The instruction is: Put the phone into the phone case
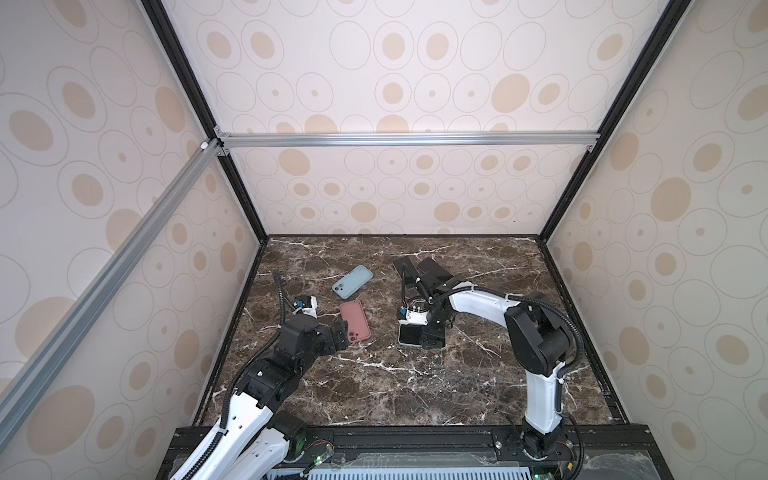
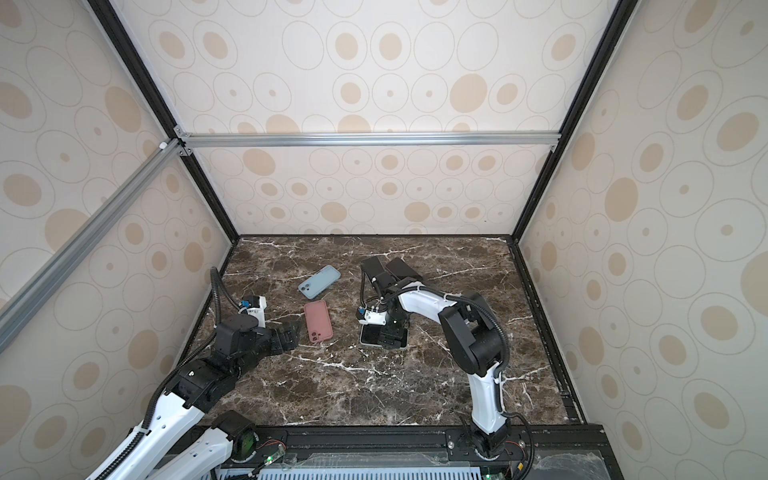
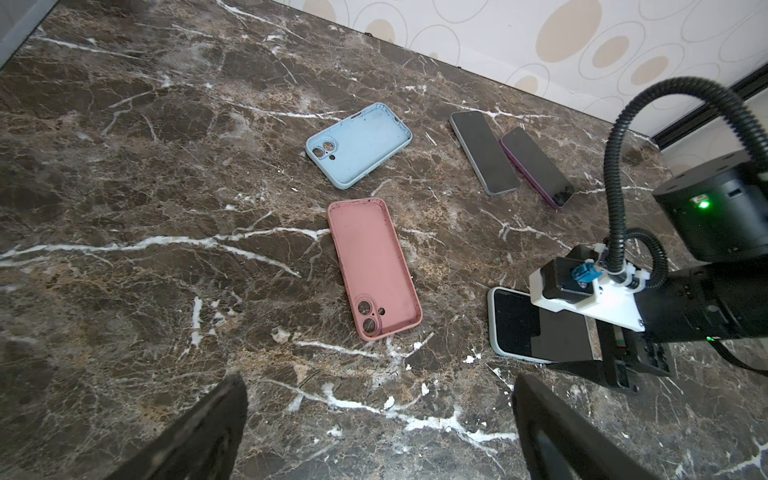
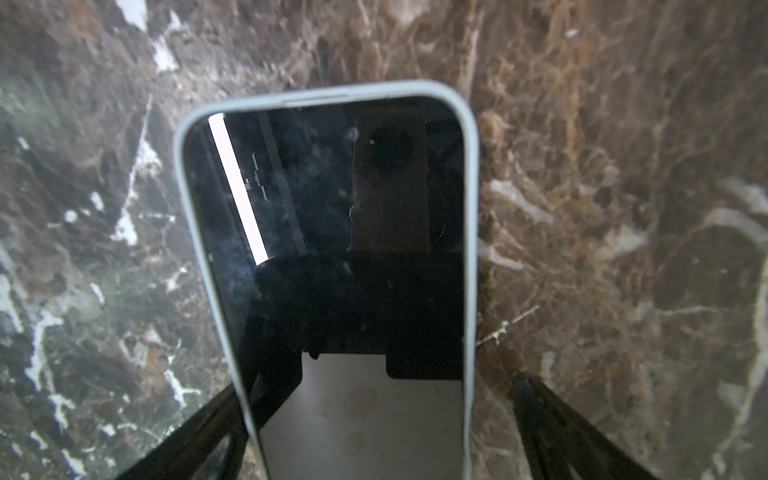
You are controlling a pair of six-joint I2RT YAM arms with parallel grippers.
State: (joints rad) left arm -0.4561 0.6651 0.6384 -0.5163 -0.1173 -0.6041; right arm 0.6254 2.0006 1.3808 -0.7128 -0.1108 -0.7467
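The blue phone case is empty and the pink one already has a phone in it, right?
Not quite. The blue phone case is empty, but the pink phone case is empty too. The left wrist view shows its bare inside and open camera holes, with no phone in it.

Soft, even light all round, and my shadows are faint. My right wrist view blurs the marble table (image 4: pixel 623 166) toward its edges. The phone (image 4: pixel 324 208) screen mirrors a bright strip.
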